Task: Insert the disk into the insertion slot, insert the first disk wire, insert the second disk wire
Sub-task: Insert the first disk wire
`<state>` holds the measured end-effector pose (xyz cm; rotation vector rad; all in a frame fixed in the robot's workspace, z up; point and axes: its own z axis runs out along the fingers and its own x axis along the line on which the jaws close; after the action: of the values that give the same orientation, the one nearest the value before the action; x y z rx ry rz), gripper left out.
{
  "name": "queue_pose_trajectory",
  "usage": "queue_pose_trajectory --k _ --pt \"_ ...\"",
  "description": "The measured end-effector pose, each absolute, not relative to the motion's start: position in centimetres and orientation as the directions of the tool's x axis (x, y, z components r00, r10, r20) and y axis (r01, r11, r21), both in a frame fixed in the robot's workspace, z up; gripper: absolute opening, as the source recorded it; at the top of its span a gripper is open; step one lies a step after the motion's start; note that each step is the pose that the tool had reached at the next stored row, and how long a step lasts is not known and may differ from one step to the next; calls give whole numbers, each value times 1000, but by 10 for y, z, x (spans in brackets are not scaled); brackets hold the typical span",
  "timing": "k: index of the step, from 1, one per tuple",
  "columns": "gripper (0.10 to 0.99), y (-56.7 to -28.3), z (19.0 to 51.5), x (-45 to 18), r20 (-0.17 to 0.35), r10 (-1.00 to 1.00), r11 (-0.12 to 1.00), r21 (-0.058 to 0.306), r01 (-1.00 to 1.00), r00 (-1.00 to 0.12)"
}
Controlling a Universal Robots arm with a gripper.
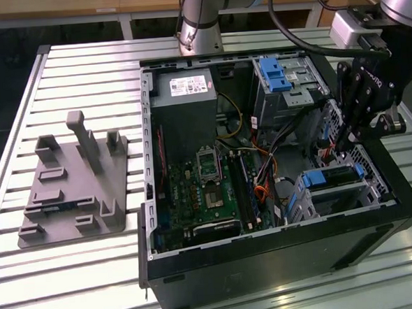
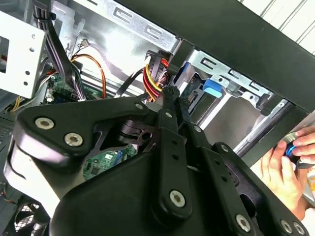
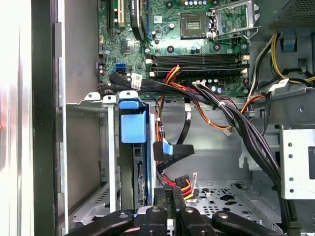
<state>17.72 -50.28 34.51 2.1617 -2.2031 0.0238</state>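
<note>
At the exterior view's right, the gripper (image 1: 345, 140), fingers together, apparently pinches the red-and-yellow wire plug (image 3: 183, 183) beside the seated disk (image 3: 133, 130).

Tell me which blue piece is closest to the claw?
The blue carrier in the low cage, right by the claw; the other blue latch tops the taller bay, farther away.

the blue-framed disk (image 3: 133, 128) sits seated inside the grey metal insertion slot (image 1: 345, 200).
</note>
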Motion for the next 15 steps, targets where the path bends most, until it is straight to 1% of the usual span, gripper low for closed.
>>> queue_pose_trajectory --k 6,11,15 --pt "165 -503 345 177 47 -999 19 27 -999 -18" --pt "165 -509 345 177 15 -1000 19 28 -999 -18" --pt "165 -513 345 177 9 -1000 18 28 -999 -18"
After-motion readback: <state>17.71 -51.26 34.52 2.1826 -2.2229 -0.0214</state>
